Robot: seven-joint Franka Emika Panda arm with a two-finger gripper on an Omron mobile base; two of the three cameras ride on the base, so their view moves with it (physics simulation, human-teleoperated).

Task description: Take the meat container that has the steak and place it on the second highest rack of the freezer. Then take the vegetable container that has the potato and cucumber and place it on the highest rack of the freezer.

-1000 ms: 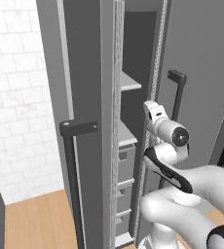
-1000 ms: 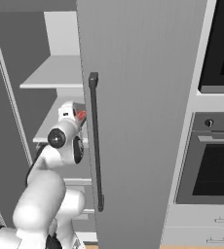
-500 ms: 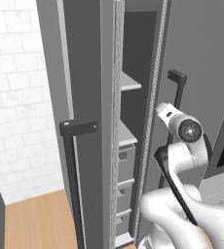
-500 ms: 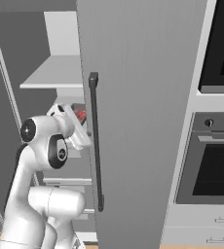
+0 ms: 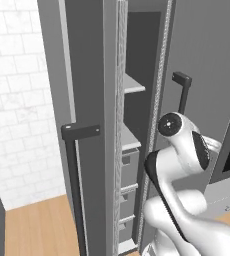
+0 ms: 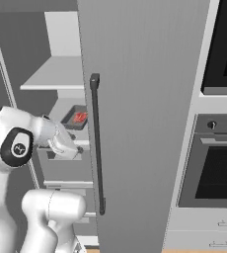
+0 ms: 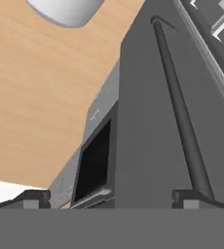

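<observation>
Before freezer (image 6: 135, 99) door: fingers (image 7: 36, 198) spread wide, apparently touching nothing.

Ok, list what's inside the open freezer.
In the right base view the freezer holds a dark container with the red steak on the second shelf, under the bare top shelf. Drawers sit below. The door and arm cover the rest.

— What finish do you read on the freezer (image 6: 140, 99)?

— You see a smooth matt grey door, faintly brushed like metal, with a dark matt bar handle (image 6: 97, 143).

— And around it?

— You get a glossy black oven (image 6: 219, 163) front, a warm wood-grain floor (image 7: 41, 92), a white rough-looking tiled wall (image 5: 17, 100) and pale matt shelves (image 6: 56, 74).
</observation>
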